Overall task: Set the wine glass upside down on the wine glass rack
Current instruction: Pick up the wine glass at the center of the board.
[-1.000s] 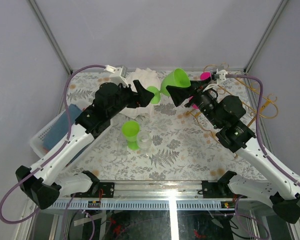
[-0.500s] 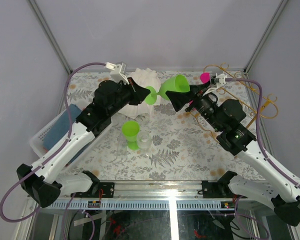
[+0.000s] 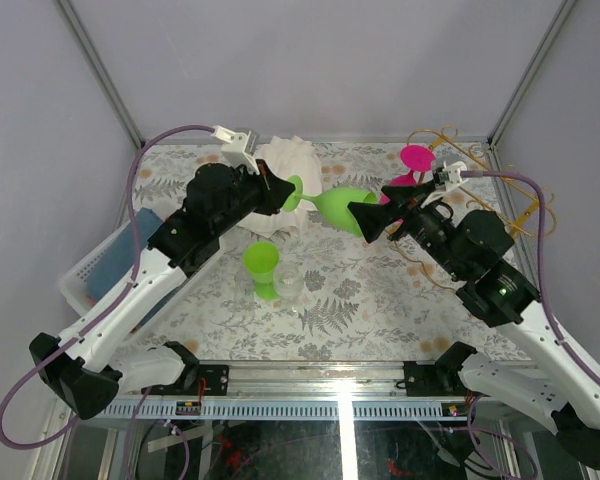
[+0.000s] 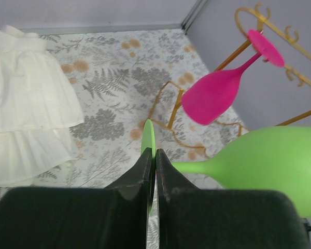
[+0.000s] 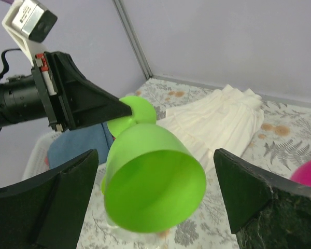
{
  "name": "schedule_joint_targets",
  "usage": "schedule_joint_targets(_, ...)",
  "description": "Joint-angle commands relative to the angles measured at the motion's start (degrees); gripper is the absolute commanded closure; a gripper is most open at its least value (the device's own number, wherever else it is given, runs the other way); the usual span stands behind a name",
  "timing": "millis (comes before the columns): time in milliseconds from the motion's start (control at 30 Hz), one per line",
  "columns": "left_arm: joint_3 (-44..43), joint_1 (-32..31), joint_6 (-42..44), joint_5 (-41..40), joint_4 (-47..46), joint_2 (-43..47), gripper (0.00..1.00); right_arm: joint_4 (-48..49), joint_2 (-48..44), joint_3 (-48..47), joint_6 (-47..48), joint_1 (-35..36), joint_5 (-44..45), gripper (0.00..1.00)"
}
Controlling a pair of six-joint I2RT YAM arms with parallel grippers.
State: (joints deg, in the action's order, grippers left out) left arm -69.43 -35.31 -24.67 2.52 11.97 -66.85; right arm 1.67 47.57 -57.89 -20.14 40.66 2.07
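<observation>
Above floral-patterned worktop (image 3: 365, 295), top view: green plastic wine glass (image 3: 338, 205) held sideways in air between tools, not yet on tall gold wire rack (image 3: 532, 208) just beyond right tool (image 3: 375, 215). Pink plastic wine glass (image 3: 417, 157) hangs there already.
Left wrist: left tool (image 4: 154, 155) clamped on green foot disc, bowl to its right.
Right wrist: right tool fingers (image 5: 46, 202) spread wide, bowl mouth between them, no grip visible. Handover, inverting, hanging left to do.

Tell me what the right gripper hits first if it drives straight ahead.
Most likely the green wine glass: its bowl lies directly ahead, inside the span of the open right gripper; the left gripper pinches its foot.
</observation>
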Motion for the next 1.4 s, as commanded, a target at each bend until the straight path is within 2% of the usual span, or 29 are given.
schedule_joint_targets(0,-3.2,-0.4,7.5,-0.5,3.2,0.5,1.0,-12.7,-2.0,-6.3,5.3,0.0,-2.1,0.0)
schedule_joint_targets(200,-4.5,-8.8,17.7,-9.8,6.9,0.7,1.0,-33.1,-0.2,-15.0,6.6,0.0,-4.2,0.01)
schedule_joint_targets(367,-4.0,-17.0,25.4,-13.4,6.8,0.7,1.0,-41.6,0.7,-17.7,6.3,0.0,-7.3,0.06)
schedule_joint_targets(500,-5.0,-23.6,30.0,-14.5,6.6,0.7,1.0,-46.2,3.7,-18.9,5.5,0.0,-13.0,0.12)
schedule_joint_targets(800,-6.1,-34.7,38.4,-19.2,5.9,-2.3,1.0,-37.8,3.7,-10.1,-1.1,0.0,-22.7,0.31)
schedule_joint_targets(1067,-6.5,-37.4,40.3,-23.6,4.1,-3.4,1.0,-29.7,1.1,-2.1,-6.8,0.0,-26.0,0.41)
schedule_joint_targets(1367,-6.9,-37.8,42.0,-26.7,2.3,-5.0,1.0,-26.8,1.4,2.1,-6.6,0.0,-27.1,0.66)
